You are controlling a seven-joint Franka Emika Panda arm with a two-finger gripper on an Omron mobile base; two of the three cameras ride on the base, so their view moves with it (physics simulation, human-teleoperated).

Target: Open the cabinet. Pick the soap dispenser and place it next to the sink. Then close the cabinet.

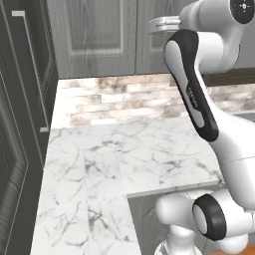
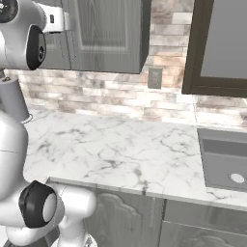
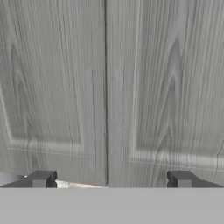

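With the tool (image 3: 111, 180) spread wide and empty before the shut cabinet (image 3: 109, 87), a misaligned reach could slip off the door.

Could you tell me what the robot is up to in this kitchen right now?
The white arm is raised toward the light grey cabinet above the marble counter. Both doors are shut, the seam between them facing the hand camera. The tool is open, its fingertips wide apart and gripping nothing. The sink sits to the right in the counter. The cabinet has not been opened yet.

No legible text, labels or signs.
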